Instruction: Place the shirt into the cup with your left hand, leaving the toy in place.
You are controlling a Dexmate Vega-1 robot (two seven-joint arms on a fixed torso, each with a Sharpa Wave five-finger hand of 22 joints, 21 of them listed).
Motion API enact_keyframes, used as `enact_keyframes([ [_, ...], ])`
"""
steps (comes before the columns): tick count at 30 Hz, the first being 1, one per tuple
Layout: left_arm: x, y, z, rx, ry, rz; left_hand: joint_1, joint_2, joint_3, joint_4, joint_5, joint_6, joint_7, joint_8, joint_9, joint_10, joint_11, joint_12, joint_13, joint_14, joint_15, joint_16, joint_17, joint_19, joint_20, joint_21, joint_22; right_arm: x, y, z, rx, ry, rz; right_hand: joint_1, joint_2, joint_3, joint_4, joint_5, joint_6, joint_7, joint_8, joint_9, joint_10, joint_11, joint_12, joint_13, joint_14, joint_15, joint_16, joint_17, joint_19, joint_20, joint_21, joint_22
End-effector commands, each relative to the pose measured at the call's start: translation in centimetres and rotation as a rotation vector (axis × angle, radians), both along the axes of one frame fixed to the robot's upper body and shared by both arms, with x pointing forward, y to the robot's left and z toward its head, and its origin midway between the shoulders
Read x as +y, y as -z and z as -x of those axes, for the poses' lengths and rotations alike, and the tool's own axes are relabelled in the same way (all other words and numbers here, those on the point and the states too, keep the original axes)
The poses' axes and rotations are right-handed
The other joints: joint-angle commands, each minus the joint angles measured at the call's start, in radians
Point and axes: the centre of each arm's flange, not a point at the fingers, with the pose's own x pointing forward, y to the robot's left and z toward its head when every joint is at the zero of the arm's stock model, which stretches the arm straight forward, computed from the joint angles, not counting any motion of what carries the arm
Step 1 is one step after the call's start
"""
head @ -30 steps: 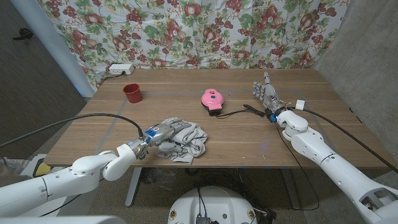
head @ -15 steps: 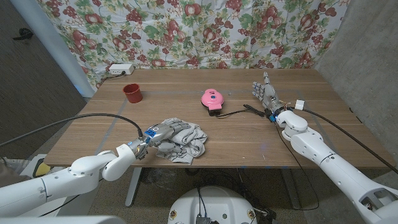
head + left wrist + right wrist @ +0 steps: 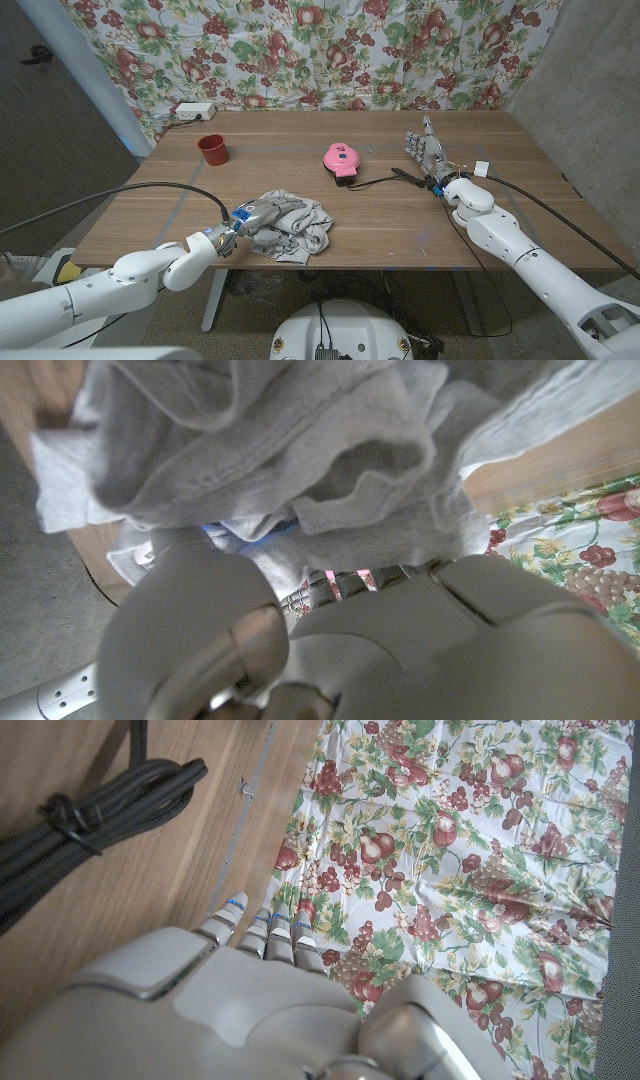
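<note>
Near the front edge of the wooden table (image 3: 400,225), left of centre, lies the crumpled grey shirt (image 3: 300,228). The left hand (image 3: 262,217) rests on its left side with its fingers reaching into the folds; from the left wrist view the cloth (image 3: 300,450) bunches right over the hand (image 3: 330,640), but the fingertips are buried, so I cannot tell whether they pinch the fabric or only press on it.

Far to the left stands the red cup (image 3: 212,149), upright and well apart from the shirt. Near the middle of the far half sits the pink toy (image 3: 340,159), with a black cable (image 3: 385,179) running from it to the right.

On the right side, the right hand (image 3: 428,150) stands with its fingers straight, close together and holding nothing; the right wrist view shows them (image 3: 262,932) pointing toward the floral cloth (image 3: 470,850) behind the table.

A white power strip (image 3: 193,111) lies at the far left corner. No writing can be read on anything.
</note>
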Motion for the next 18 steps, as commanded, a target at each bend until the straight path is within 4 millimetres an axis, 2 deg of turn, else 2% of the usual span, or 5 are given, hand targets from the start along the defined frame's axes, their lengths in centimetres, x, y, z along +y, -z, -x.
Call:
enact_keyframes([
  [1, 0.7, 0.6, -0.3, 0.009, -0.011, -0.012, 0.01, 0.002, 0.0, 0.009, 0.004, -0.036, -0.001, -0.013, 0.003, 0.02, -0.003, 0.008, 0.004, 0.059, -0.056, -0.005, 0.003, 0.043, 0.036, 0.0, 0.012, 0.2, 0.0, 0.0, -0.002, 0.007, -0.001, -0.005, -0.004, 0.003, 0.0, 0.0, 0.008, -0.003, 0.006, 0.005, 0.007, -0.001, 0.003, 0.003, 0.001, 0.002, 0.006, 0.004, -0.004, 0.007, 0.003, 0.003],
  [7, 0.7, 0.7, -0.5, 0.01, -0.015, -0.022, 0.036, 0.014, 0.005, 0.01, -0.003, 0.113, 0.002, 0.051, 0.016, 0.096, -0.004, 0.029, 0.012, 0.081, -0.088, -0.017, 0.008, 0.044, 0.031, -0.004, 0.012, 0.2, -0.4, -0.2, -0.002, 0.004, 0.006, -0.005, -0.004, 0.004, 0.0, 0.0, 0.007, -0.003, 0.006, 0.005, 0.007, -0.002, 0.002, 0.003, 0.0, 0.002, 0.006, 0.004, -0.004, 0.007, 0.003, 0.003],
  [9, 0.6, 0.8, -0.5, 0.011, -0.017, -0.025, 0.074, 0.03, 0.021, 0.003, -0.012, 0.188, 0.002, 0.083, 0.023, 0.129, -0.005, 0.041, 0.023, 0.105, -0.106, -0.015, 0.016, 0.056, 0.022, 0.0, 0.014, 0.2, -0.7, -0.4, -0.003, 0.002, 0.009, -0.005, -0.004, 0.004, 0.0, -0.001, 0.008, -0.003, 0.006, 0.005, 0.007, -0.002, 0.002, 0.003, 0.0, 0.001, 0.006, 0.004, -0.005, 0.007, 0.003, 0.003],
  [14, 0.4, 0.9, -0.6, 0.013, -0.02, -0.031, 0.125, 0.051, 0.046, -0.007, -0.026, 0.246, 0.001, 0.11, 0.032, 0.136, -0.004, 0.047, 0.035, 0.108, -0.121, -0.018, 0.028, 0.07, 0.011, 0.005, 0.017, 0.1, -0.9, -0.6, -0.001, -0.001, 0.015, -0.005, -0.004, 0.004, 0.0, -0.001, 0.008, -0.002, 0.006, 0.005, 0.007, -0.001, 0.002, 0.003, 0.0, 0.002, 0.006, 0.004, -0.005, 0.008, 0.003, 0.003],
  [18, 0.3, 1.0, -0.7, 0.014, -0.027, -0.033, 0.198, 0.082, 0.086, -0.015, -0.053, 0.315, 0.001, 0.141, 0.041, 0.138, -0.004, 0.053, 0.052, 0.128, -0.139, -0.015, 0.045, 0.09, -0.01, 0.016, 0.025, 0.1, -1.1, -0.8, 0.001, -0.004, 0.019, -0.005, -0.004, 0.004, 0.0, -0.001, 0.008, -0.002, 0.006, 0.005, 0.007, -0.002, 0.002, 0.003, 0.0, 0.002, 0.006, 0.004, -0.005, 0.007, 0.003, 0.003],
])
